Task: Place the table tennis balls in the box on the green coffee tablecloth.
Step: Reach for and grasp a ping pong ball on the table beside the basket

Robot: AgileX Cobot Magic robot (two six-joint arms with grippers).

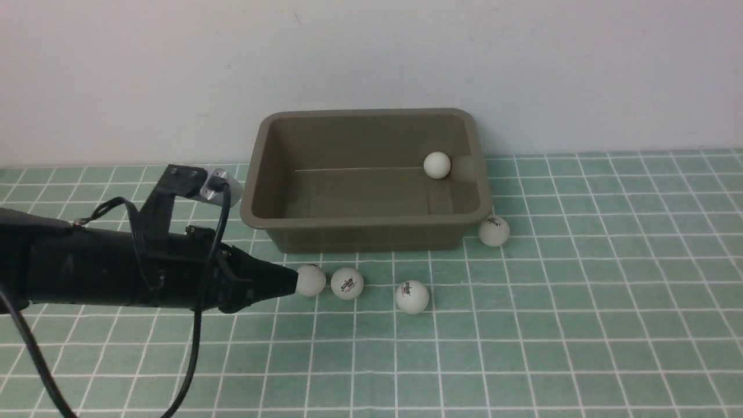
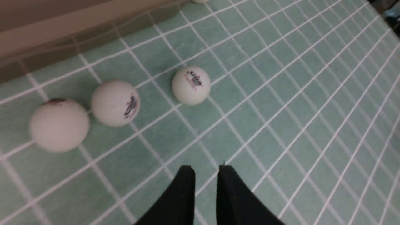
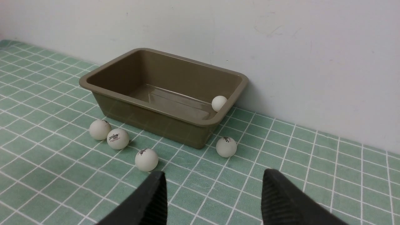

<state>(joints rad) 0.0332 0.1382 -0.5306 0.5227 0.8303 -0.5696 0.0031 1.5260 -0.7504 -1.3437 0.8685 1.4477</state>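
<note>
One of the table tennis balls point(image 1: 437, 165) lies inside the box point(image 1: 365, 217), near its right wall. The other four sit out on the green coffee tablecloth point(image 1: 580, 325). Three form a loose row just in front of the box: the leftmost ball point(image 1: 311, 280), the second ball point(image 1: 347, 283) just beside it, and the third ball point(image 1: 412, 296) a little apart. The fourth ball point(image 1: 494, 231) rests by the box's front right corner. The left jaws are held well above the tablecloth, tips almost together with nothing between them. In the front view they seem to meet the ball, yet the left wrist view shows it off to one side, clear of them. The right jaws stand apart and empty, well back from the balls. The main risk, as I judge it, is a push instead of a grasp: nearly closed tips meeting a light round ball would send it rolling into the second ball and scatter the row, perhaps against the box wall or towards the bench edge. Closing off-centre would squirt the ball sideways. A release too high over the box could let it bounce out.
</note>
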